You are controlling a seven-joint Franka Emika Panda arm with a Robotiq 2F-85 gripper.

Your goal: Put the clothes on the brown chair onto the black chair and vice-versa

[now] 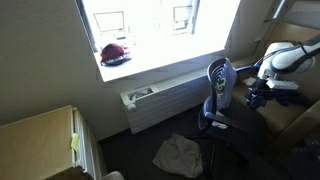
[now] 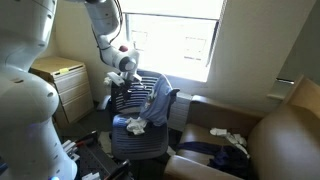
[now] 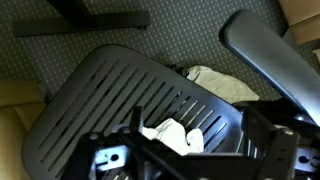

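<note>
Hovering gripper (image 2: 121, 70) above black chair (image 2: 135, 103); jaws spread full, nothing held. Small white piece (image 3: 172, 133) lies on seat just below. Light blue shirt (image 2: 158, 98) drapes chair back, right side. Grey-beige piece (image 3: 215, 82) on floor. We advise: descend straight, pinch raised fold, keep fingertips off slatted seat, lift clear before carrying right to brown chair (image 2: 295, 130).

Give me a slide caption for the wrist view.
Looking down on the black chair, a small white piece lying on it, a grey-beige garment on the floor beyond.
</note>
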